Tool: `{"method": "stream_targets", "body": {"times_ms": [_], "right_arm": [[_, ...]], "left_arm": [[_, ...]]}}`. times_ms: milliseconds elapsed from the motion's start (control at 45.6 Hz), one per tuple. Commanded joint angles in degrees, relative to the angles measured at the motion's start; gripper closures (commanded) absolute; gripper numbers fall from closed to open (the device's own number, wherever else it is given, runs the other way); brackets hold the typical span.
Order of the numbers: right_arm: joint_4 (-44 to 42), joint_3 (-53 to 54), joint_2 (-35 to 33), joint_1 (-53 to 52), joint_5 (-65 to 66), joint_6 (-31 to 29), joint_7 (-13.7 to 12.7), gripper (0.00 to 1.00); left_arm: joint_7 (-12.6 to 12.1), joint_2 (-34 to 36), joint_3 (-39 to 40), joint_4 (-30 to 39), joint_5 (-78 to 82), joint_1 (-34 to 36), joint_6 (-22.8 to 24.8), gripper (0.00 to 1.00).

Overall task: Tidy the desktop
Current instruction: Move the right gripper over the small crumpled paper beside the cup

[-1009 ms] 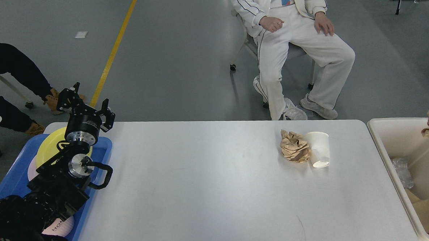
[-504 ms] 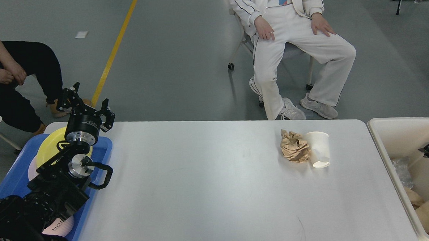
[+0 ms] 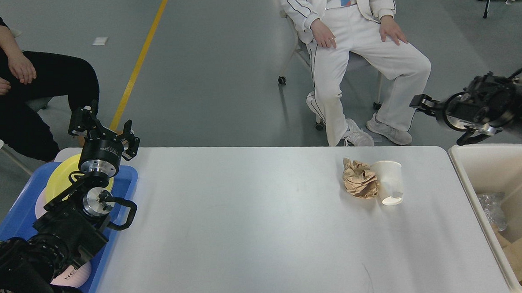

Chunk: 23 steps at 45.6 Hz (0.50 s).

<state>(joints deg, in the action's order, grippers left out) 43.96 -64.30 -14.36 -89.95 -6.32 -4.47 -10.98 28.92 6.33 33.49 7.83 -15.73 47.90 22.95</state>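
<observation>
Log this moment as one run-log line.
left tool: open, empty, above blue tray | right tool: blurred, beyond desktop | left to clear: crumpled paper, paper cup

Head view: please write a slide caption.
Crumpled paper and paper cup remain on the desktop, between both hands.
</observation>
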Motion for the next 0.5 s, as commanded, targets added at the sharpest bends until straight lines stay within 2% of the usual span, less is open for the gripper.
{"method": "stream_targets", "body": {"times_ms": [0, 132, 241, 329, 482], "right_arm": [[9.3, -1.4, 4.4, -9.5, 0.0, -2.9, 0.1, 0.00], [18.5, -0.7, 7.0, -19.2, -0.1, -11.5, 0.3, 0.00], [21.9, 1.1, 7.9, -24.0, -0.2, -16.3, 0.3, 0.00], [22.0, 3.3, 8.2, -25.8, -0.2, -17.5, 0.1, 0.00], [20.0, 4.1, 8.8, -22.7, 0.0, -15.3, 0.1, 0.00]], "left_arm": [[0.0, 0.0, 0.0, 0.0, 0.0, 0.0, 0.0, 0.04], [0.0, 0.0, 0.0, 0.0, 0.0, 0.0, 0.0, 0.04], [0.0, 0.0, 0.0, 0.0, -0.1, 0.0, 0.0, 0.04], [0.0, 0.0, 0.0, 0.0, 0.0, 0.0, 0.0, 0.04], [0.0, 0.0, 0.0, 0.0, 0.0, 0.0, 0.0, 0.04]]}}
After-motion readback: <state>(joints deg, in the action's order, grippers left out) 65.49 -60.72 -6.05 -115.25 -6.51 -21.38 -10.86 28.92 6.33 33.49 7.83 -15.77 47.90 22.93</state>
